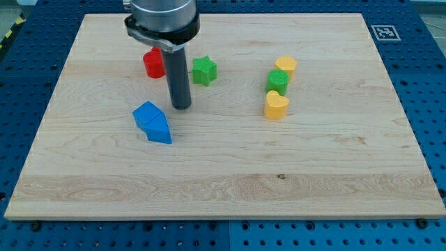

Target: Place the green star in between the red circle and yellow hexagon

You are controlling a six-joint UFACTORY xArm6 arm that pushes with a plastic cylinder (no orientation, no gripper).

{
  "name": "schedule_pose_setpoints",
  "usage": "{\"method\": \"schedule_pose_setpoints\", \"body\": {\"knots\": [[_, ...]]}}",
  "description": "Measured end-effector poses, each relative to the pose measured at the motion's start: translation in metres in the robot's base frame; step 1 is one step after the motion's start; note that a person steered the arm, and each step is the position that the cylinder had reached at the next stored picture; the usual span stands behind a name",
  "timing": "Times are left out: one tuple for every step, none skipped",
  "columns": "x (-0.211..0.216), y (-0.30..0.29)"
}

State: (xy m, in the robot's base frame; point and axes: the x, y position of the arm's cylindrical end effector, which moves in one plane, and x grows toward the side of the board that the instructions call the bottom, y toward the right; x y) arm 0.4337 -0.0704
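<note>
The green star (pixel 204 70) lies on the wooden board (pixel 223 174), upper middle. The red circle (pixel 152 63) is to its left, partly behind the rod. The yellow hexagon (pixel 285 66) is at the view's right, at the top of a short column. My tip (pixel 181 107) rests on the board below and between the red circle and the green star, touching neither. It is above and to the right of the blue blocks.
A green round block (pixel 278 82) and a yellow heart (pixel 276 105) sit directly below the yellow hexagon. Two blue blocks, a cube (pixel 146 115) and a triangular one (pixel 159 130), lie pressed together at lower left of my tip.
</note>
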Motion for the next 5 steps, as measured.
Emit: {"method": "schedule_pose_setpoints", "body": {"knots": [[-0.0032, 0.0069], [-0.0032, 0.0069], [-0.0095, 0.0152], [-0.0105, 0.0159], [-0.0105, 0.0144]]}}
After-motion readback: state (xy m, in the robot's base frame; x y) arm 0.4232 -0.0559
